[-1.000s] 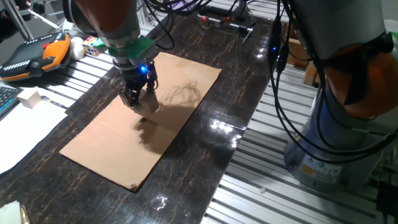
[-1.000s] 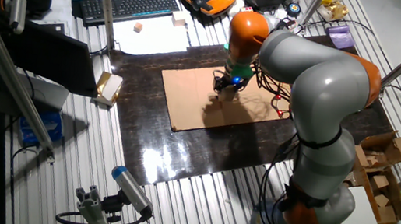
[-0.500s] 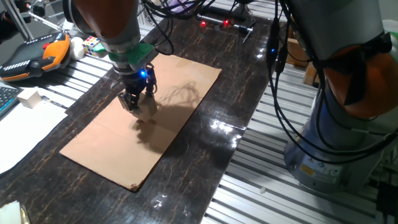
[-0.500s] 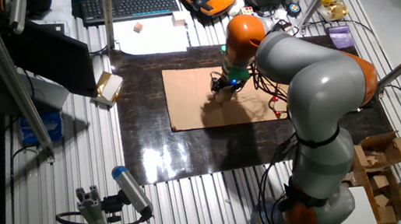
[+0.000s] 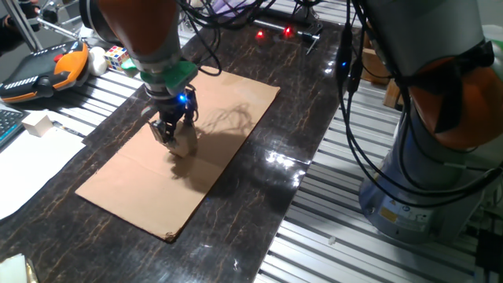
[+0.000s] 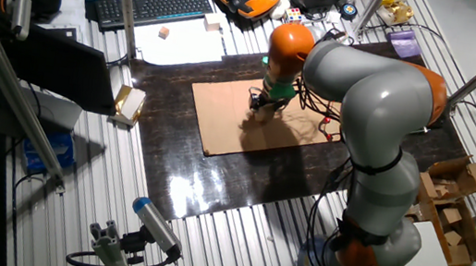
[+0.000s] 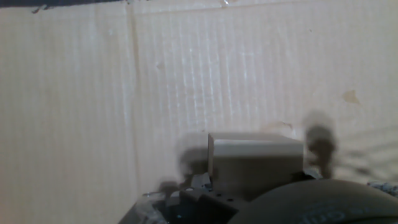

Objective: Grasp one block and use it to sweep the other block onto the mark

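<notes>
A plain tan wooden cube [image 5: 187,142] is held just above the brown cardboard [image 5: 141,177] right at my fingertips. My gripper [image 5: 174,135] points down at the middle of the sheet and looks shut on the cube. In the hand view the cube [image 7: 255,163] sits low and centre, just above dark gripper parts. A small blurred dark grey mark [image 7: 318,140] lies just right of the cube's top corner. In the other fixed view my gripper [image 6: 262,107] is over the cardboard [image 6: 229,127], and the cube is too small to make out. No second block shows on the cardboard.
Off the cardboard to the left are a small pale wooden block [image 5: 37,123], white paper [image 5: 23,169], an orange teach pendant [image 5: 43,71] and a Rubik's cube [image 5: 118,55]. A keyboard [image 6: 158,5] lies at the far side. The robot base [image 5: 428,173] and cables stand at the right.
My gripper and the cube have shifted together a little down towards the cardboard. Nothing else has moved.
</notes>
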You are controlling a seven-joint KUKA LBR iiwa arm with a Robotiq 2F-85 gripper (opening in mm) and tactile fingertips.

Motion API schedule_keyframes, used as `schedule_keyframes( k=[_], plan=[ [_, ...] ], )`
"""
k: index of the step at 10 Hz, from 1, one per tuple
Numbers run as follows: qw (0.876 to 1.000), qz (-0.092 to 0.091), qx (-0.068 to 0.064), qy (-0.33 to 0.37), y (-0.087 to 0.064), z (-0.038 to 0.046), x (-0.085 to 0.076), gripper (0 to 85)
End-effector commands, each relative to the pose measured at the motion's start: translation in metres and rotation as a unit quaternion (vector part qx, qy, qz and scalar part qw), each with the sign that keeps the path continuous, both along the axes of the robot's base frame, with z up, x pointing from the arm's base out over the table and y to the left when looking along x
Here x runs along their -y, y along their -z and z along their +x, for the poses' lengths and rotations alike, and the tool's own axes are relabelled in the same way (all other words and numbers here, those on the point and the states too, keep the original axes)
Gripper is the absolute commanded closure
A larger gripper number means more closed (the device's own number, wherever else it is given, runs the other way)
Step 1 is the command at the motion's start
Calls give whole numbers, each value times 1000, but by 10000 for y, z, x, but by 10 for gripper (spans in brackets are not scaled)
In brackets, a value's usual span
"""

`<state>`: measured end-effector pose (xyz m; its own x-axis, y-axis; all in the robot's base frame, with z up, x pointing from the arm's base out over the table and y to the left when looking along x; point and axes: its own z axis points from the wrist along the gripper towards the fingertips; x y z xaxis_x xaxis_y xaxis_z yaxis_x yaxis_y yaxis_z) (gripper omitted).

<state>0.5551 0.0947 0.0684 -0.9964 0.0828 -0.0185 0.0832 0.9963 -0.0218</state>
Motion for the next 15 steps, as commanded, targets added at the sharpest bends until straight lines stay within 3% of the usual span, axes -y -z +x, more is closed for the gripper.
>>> schedule_keyframes(
  k=[1,4,5,8,10,11,12,15],
  plan=[
    [1000,0,1,0,24,6,4,827],
    [1000,-4,1,8,36,-8,-6,707],
    [1000,-7,3,10,41,-9,-7,623],
    [1000,-8,3,10,45,-5,-5,563],
    [1000,-12,1,23,32,-12,-10,327],
    [999,-11,5,32,33,-19,-14,150],
    [999,-11,7,35,36,-20,-14,80],
    [999,-11,-1,32,-32,-8,-6,97]
  ],
)
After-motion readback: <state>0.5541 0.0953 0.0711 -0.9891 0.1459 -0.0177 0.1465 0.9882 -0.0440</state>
